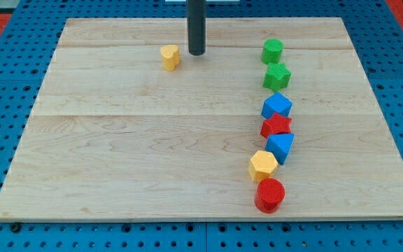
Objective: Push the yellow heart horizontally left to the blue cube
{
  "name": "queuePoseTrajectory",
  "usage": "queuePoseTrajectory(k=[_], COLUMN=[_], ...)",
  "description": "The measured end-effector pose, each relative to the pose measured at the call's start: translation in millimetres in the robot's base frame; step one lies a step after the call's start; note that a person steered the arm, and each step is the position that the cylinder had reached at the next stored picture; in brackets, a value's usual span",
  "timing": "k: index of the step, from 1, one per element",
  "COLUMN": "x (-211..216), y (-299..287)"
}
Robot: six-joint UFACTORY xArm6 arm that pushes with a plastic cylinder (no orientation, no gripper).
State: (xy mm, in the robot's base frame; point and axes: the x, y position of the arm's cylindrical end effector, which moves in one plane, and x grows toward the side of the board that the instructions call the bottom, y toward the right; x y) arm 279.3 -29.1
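Taking the wooden board as my landmark, the yellow heart sits near its top edge, left of centre. Just to the heart's right my rod comes straight down from the view's top, upright, and my tip rests on the board beside the heart, with a narrow gap between them. I carry no jaws, only this bare rod, holding nothing. Toward the board's right side runs a column of blocks: green cylinder, green star, blue cube, red star, a blue block, yellow hexagon, red cylinder.
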Motion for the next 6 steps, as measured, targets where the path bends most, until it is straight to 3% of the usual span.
queuePoseTrajectory(k=[1, 2, 4, 5, 6], x=[5.9, 71.1, 52.3, 63.9, 105.7], y=[-31.2, -7.7, -19.1, -64.4, -90.1])
